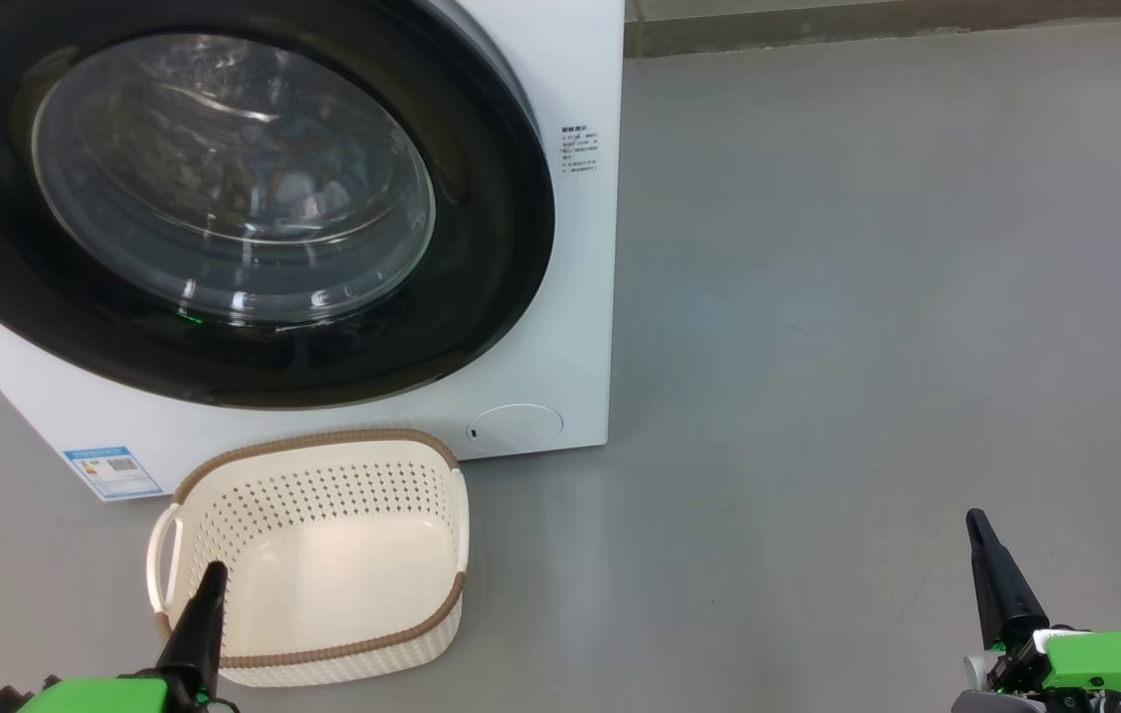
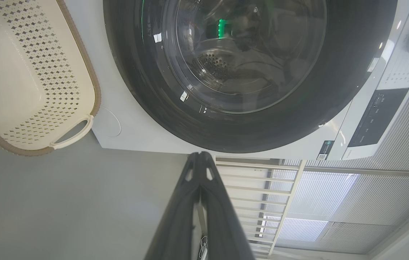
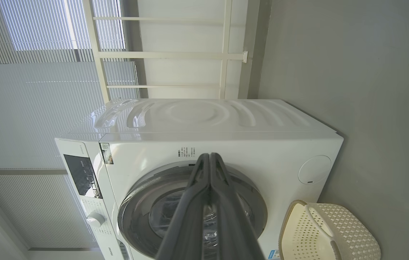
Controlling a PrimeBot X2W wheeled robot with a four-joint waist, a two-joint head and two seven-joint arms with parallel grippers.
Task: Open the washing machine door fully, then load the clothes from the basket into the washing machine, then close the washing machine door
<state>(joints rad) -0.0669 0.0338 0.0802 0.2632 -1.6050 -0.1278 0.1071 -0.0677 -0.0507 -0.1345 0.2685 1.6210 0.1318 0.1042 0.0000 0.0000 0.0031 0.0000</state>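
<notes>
Washing machine door (image 1: pixel 224 198) was found shut; basket (image 1: pixel 323 442) was set on floor (image 1: pixel 867 347) just before washing machine (image 1: pixel 575 297); left gripper (image 1: pixel 215 571) and right gripper (image 1: pixel 975 519) were pressed together.

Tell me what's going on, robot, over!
Left gripper and right gripper shut, empty. Door closed, clothes seemingly behind its glass, basket empty. Nothing blocking the door.

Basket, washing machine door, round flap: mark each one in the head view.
basket (image 1: pixel 323 439): head view, on the brown rim at its far side.
washing machine door (image 1: pixel 493 238): head view, on the black rim right of the glass.
round flap (image 1: pixel 516 428): head view, on the flap's middle.
</notes>
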